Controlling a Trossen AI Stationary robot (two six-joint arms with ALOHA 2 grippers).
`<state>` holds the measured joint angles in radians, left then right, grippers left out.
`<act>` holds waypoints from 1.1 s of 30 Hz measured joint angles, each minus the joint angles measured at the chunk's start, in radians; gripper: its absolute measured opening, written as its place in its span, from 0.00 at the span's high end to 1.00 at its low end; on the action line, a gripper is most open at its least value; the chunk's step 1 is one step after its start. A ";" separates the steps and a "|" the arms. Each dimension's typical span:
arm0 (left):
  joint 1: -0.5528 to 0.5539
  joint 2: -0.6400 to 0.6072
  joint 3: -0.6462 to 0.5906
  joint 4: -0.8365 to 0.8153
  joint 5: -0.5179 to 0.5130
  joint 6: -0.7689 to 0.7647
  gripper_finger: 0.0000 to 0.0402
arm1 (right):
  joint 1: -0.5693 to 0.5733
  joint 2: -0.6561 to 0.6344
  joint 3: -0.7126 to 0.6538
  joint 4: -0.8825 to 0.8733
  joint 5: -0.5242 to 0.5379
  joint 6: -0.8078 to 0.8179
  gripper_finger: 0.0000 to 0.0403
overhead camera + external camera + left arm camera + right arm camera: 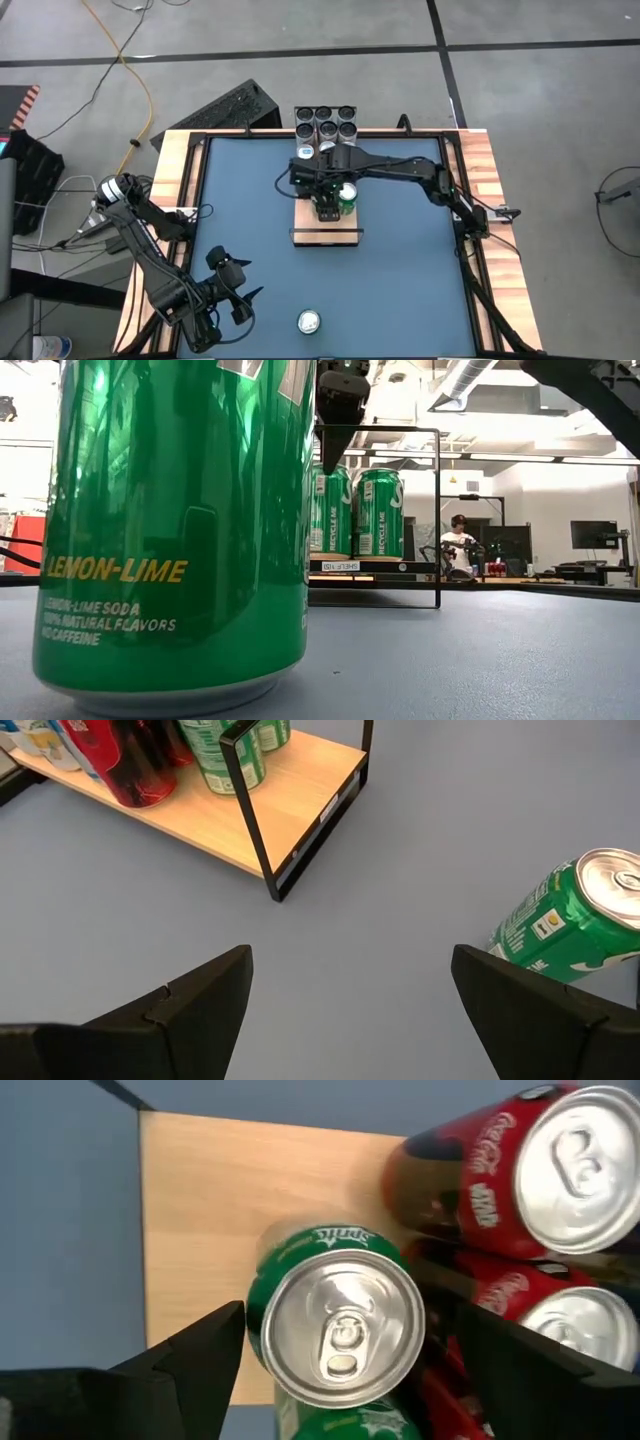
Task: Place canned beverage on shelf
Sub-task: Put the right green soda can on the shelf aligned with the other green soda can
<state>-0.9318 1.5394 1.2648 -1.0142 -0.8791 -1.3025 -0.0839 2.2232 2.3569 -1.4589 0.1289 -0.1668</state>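
**Grasp over the shelf: right arm about to grip a green can**

Blue table surface carries everything, and the pale wood plank shelf with thin black wire end rails is the landmark for what follows. On the shelf's far portion stand red cola cans, packed close; a block of dark-topped cans sits on the shelf's far end. The shelf's near end is bare wood.

The right gripper hangs directly above the shelf, pointing down, its dark fingers spread to either side of a green lemon-lime soda can with a silver top. That can stands upright on the shelf, just beside the red cans, and a second green can shows partly below it in the right wrist view. The fingers appear clear of the can's sides, so I judge this the moment before a grasp. Next the right arm needs to close its fingers on the can, without brushing its red neighbours.

Well away from the shelf, near the table's front edge, another green soda can stands upright, waiting. The left gripper hovers beside it, fingers spread wide and empty, likely the next pick.
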 joint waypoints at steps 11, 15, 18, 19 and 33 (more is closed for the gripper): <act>0.002 0.000 0.000 -0.007 -0.009 0.000 0.18 | 0.022 -0.083 0.000 0.025 0.024 0.015 0.18; 0.002 0.000 0.000 -0.008 -0.008 -0.001 0.18 | 0.073 -0.096 0.000 0.064 -0.018 -0.012 0.26; 0.002 0.000 0.000 -0.008 -0.008 -0.001 0.18 | 0.108 -0.091 0.000 0.069 -0.012 -0.042 0.39; 0.002 0.000 0.000 -0.009 -0.008 -0.002 0.18 | 0.113 -0.088 -0.003 0.071 -0.008 -0.048 0.44; 0.002 0.000 0.000 -0.015 -0.011 -0.003 0.18 | 0.093 -0.075 -0.026 0.112 -0.022 -0.016 0.96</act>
<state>-0.9295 1.5394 1.2644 -1.0288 -0.8906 -1.3056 0.0095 2.1479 2.3314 -1.3471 0.1066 -0.1831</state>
